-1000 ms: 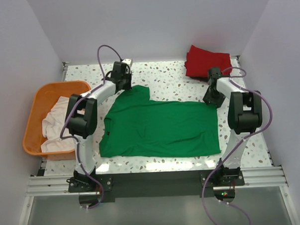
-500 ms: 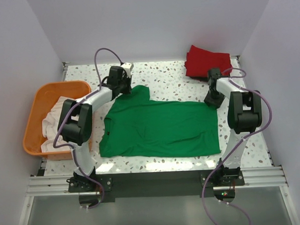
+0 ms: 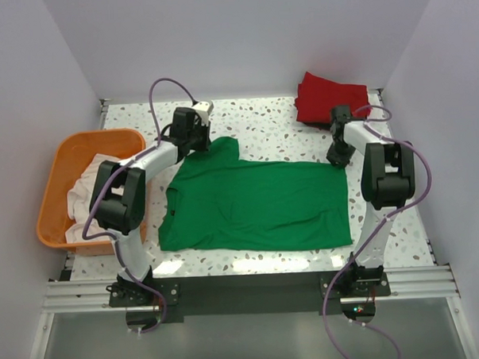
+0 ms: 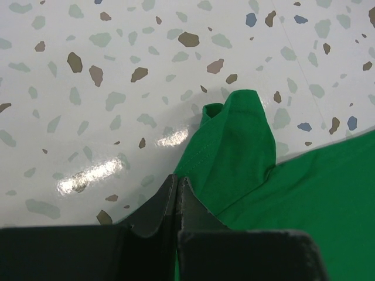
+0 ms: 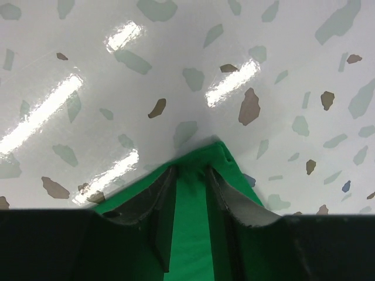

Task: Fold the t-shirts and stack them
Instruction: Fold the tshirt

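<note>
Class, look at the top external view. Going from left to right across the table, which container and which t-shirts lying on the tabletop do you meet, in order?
orange basket → green t-shirt → red t-shirt

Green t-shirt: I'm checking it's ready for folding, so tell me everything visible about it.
The green t-shirt is plain, soft-looking cotton, spread flat and nearly unwrinkled on the speckled table, hem toward the right. The left gripper is shut on its far sleeve, which bunches up; the right gripper straddles its far hem corner, jaws apart.
</note>
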{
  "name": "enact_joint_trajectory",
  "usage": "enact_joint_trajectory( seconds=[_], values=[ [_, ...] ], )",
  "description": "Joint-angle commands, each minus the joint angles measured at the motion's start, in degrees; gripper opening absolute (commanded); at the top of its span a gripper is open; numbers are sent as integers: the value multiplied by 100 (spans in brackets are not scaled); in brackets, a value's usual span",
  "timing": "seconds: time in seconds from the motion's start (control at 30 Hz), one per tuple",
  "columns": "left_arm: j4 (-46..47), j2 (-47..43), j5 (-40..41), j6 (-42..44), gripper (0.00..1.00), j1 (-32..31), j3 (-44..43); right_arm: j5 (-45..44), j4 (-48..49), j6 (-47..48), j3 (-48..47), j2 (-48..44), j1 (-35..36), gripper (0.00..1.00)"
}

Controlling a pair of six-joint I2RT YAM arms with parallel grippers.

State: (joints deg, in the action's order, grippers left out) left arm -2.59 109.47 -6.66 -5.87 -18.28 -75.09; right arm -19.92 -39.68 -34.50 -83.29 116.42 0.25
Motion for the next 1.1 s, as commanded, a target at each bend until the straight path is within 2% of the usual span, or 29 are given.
enact_joint_trajectory(
  seconds=[0.0,0.03,0.07,0.13,0.23,0.37,0.57,0.73,1.07],
  values=[
    [277,-321,-64,174,0,9,56,-47,101,-92,225,74,-16,30],
    [277,-347,-81,191,0,9,65,-29,92,-83,242,48,-8,27],
    [285,-391,-73,191,0,9,73,-29,83,-66,243,4,-16,20],
    [285,-426,-90,226,0,9,100,-20,83,-31,234,-75,-8,15],
    [286,-523,-73,209,0,9,170,-21,153,92,278,-330,-16,0],
    [294,-821,-125,130,0,9,380,59,408,286,593,-787,-16,0],
    [443,-1646,-170,-151,0,-26,1336,243,627,506,1207,-1428,-8,0],
    [619,-2280,94,-476,0,-88,2120,313,743,558,1631,-1851,-16,0],
    [321,-3694,462,-1188,0,-263,3420,402,760,532,2298,-2624,-16,0]
  ],
)
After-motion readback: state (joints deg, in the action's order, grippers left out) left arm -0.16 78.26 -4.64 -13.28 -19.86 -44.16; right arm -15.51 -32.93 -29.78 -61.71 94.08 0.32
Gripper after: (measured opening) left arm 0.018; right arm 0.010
